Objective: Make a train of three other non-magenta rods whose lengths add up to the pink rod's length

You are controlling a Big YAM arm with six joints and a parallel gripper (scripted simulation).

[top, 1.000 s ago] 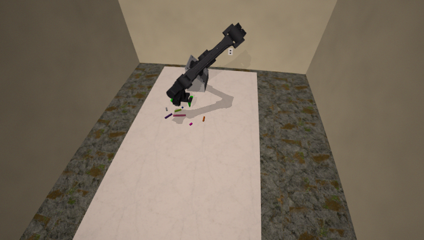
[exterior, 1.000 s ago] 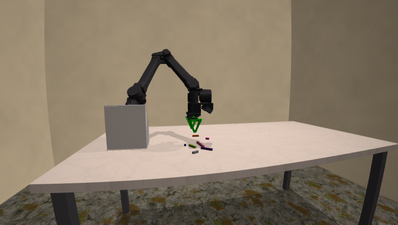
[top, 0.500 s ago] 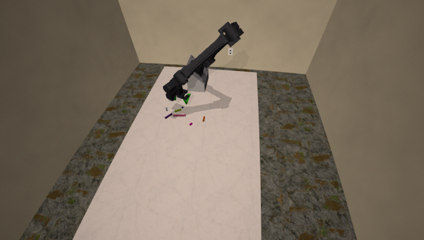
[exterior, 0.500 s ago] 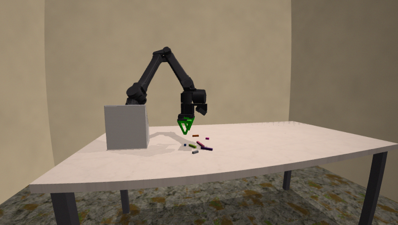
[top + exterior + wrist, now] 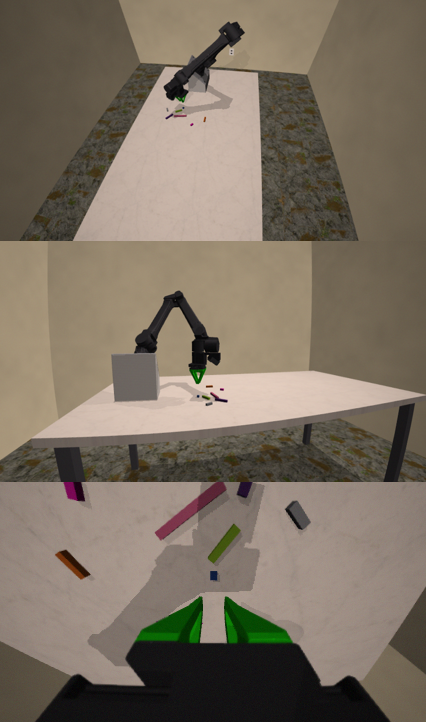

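My gripper (image 5: 213, 601) hangs above the table with its green fingers drawn close; a narrow gap stays between them and nothing is in it. It also shows in the side view (image 5: 197, 381). In the wrist view, the small blue rod (image 5: 213, 575) lies on the table just beyond the fingertips. Past it lie the lime rod (image 5: 224, 543), the pink rod (image 5: 190, 510) and the end of the purple rod (image 5: 244, 488). The grey rod (image 5: 298, 515) lies to the right, the orange rod (image 5: 73, 564) to the left. All rods lie apart.
A magenta rod (image 5: 74, 489) lies at the far left of the wrist view. The grey base block (image 5: 134, 376) of the arm stands on the table behind the rods. The rods cluster near the arm's base block.
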